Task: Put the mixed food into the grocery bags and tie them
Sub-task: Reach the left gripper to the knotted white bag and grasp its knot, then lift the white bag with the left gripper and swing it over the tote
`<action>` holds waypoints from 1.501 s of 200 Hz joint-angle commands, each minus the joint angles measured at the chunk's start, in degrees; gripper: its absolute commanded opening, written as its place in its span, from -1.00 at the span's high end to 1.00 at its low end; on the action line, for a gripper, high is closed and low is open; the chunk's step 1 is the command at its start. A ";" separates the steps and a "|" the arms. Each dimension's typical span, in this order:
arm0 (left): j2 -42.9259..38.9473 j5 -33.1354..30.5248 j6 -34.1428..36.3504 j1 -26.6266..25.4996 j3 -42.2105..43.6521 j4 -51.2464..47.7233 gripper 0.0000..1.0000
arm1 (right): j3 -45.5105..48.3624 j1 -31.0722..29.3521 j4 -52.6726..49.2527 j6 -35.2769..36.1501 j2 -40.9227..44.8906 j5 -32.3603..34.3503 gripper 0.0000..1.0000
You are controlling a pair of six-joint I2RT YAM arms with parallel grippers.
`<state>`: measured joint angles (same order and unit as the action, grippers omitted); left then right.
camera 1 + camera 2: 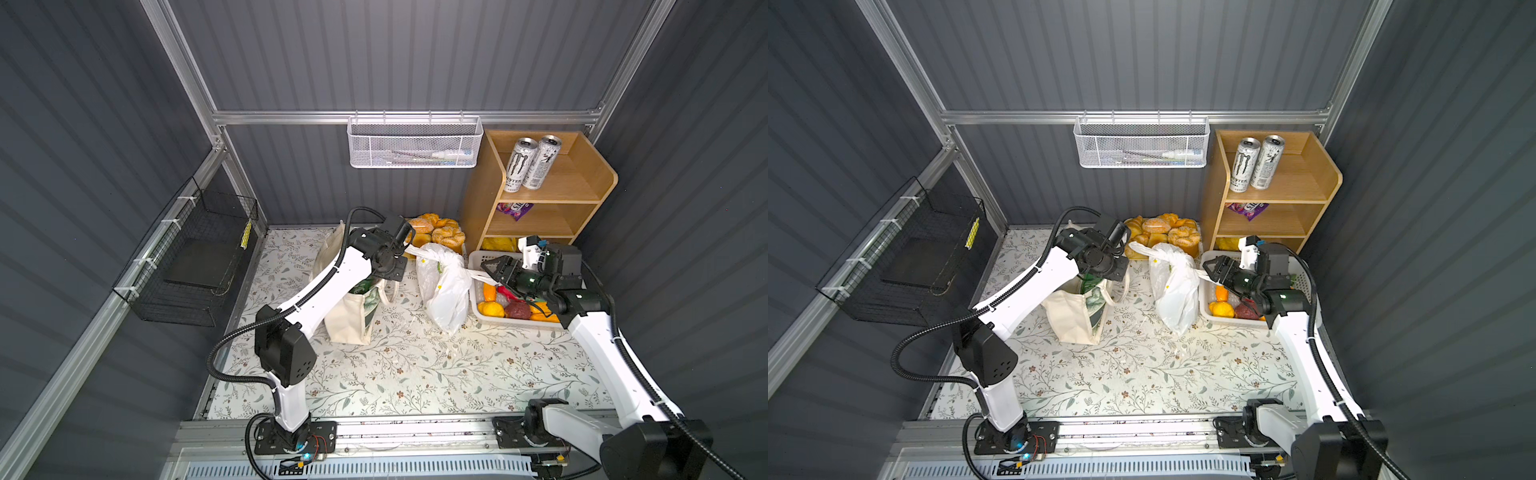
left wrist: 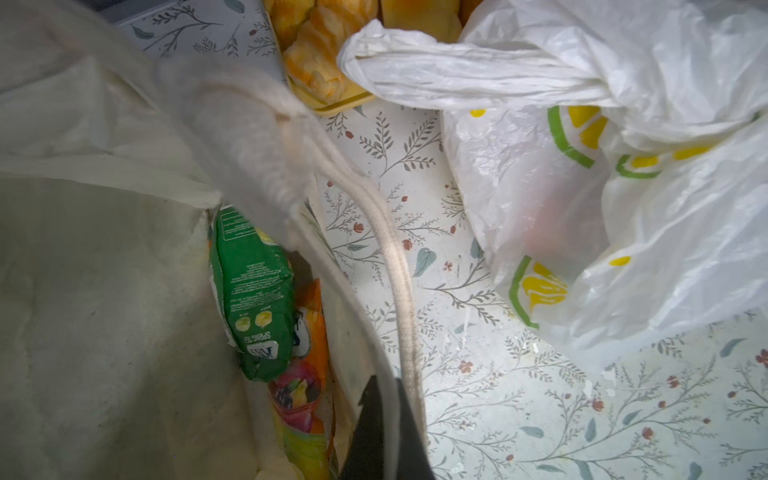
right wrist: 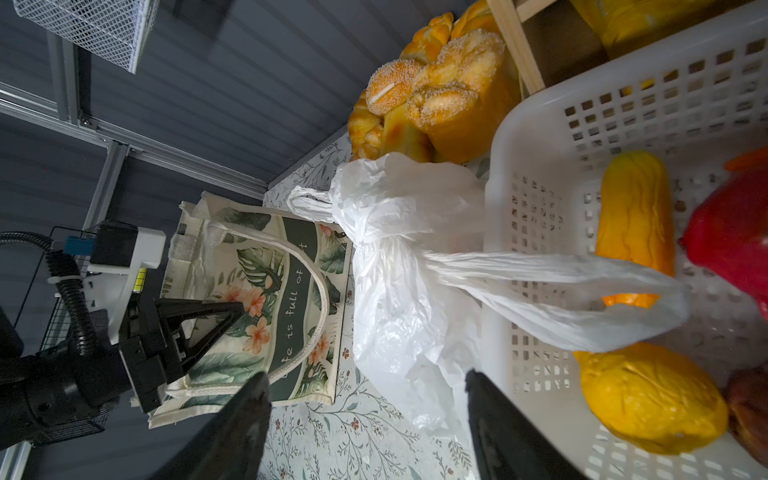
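The cream floral tote stands left of centre, with a green snack packet and a multicoloured packet inside. My left gripper reaches down at the tote's mouth and is shut on its cream strap. The white plastic bag lies beside it, bunched at the neck, one handle loop draped over the basket rim. My right gripper hangs open near that loop, with nothing between its fingers.
A white perforated basket at the right holds yellow, red and orange toy pieces. Bread rolls sit at the back. A wooden shelf carries two cans and a purple packet. A black wire basket hangs on the left wall.
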<state>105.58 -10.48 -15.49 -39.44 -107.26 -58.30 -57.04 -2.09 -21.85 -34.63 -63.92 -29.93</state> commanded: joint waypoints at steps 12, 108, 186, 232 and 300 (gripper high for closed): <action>-1.69 -2.36 -3.09 -0.63 -0.96 2.67 0.20 | -1.41 -0.34 0.15 1.63 0.12 1.25 -0.50; 7.19 -3.01 1.17 -6.94 -27.50 -3.87 -0.67 | -4.22 1.11 -6.21 7.72 0.11 6.36 -0.66; 19.54 -4.47 -9.40 -12.42 -27.90 7.37 -0.86 | 1.44 5.44 -6.55 7.75 3.56 3.83 -0.67; 22.83 -6.39 -15.64 -12.57 -26.80 12.62 -0.89 | 4.10 5.49 -4.48 5.39 4.40 2.26 -0.68; 28.58 -6.08 -18.78 -12.59 -27.06 15.89 -0.92 | 4.39 5.43 -3.84 4.62 4.33 0.72 -0.68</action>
<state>131.24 -16.29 -32.12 -51.79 -133.38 -43.66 -53.01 3.25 -26.52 -29.56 -60.34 -27.75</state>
